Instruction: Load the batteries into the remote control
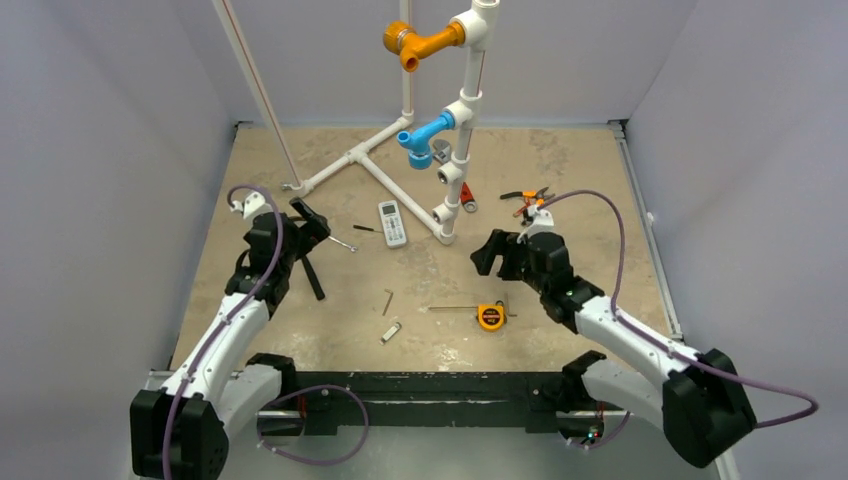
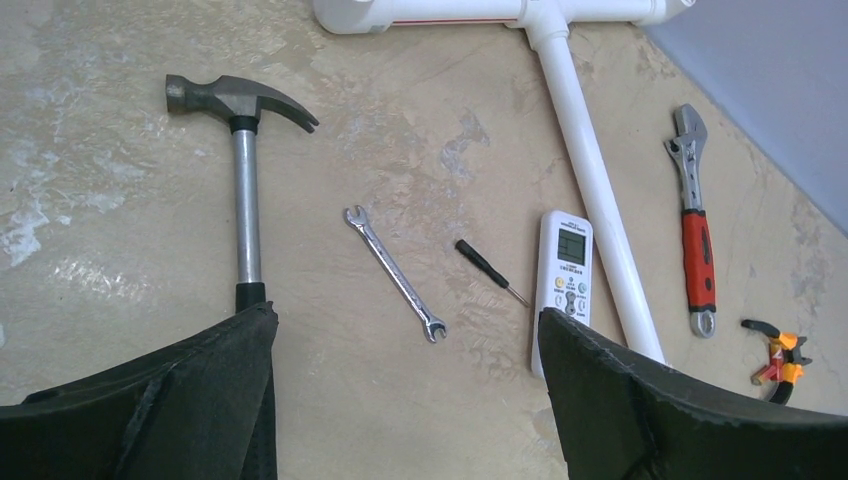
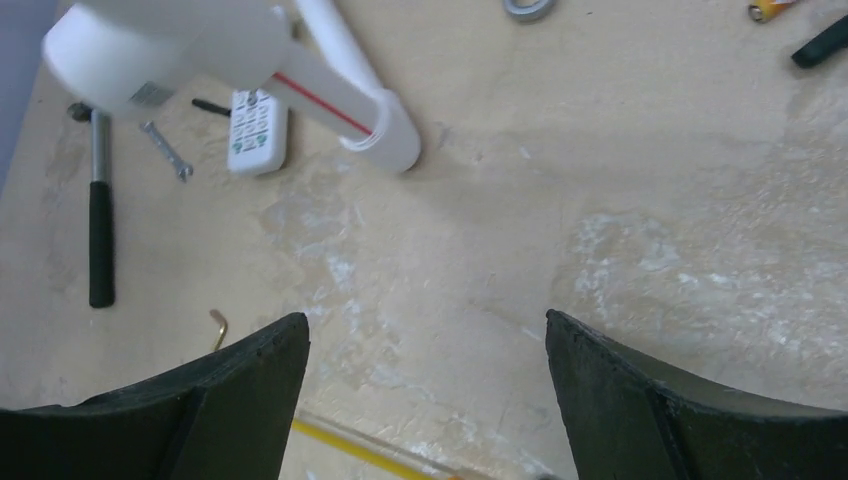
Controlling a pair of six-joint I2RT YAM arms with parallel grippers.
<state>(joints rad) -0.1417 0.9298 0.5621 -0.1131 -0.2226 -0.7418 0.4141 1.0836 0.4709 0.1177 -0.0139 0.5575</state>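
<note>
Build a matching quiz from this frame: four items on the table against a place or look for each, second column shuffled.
Items:
1. remote control
2. hammer
3. adjustable wrench
4. tape measure

Descriptions:
a. orange case, tape pulled partly out
b. red grip, lying right of the white pipe in the left wrist view
c. display side up, just left of the white pipe
d. steel shaft with black grip, farthest left in the left wrist view

Pairs: 1-c, 2-d, 3-b, 4-a
</note>
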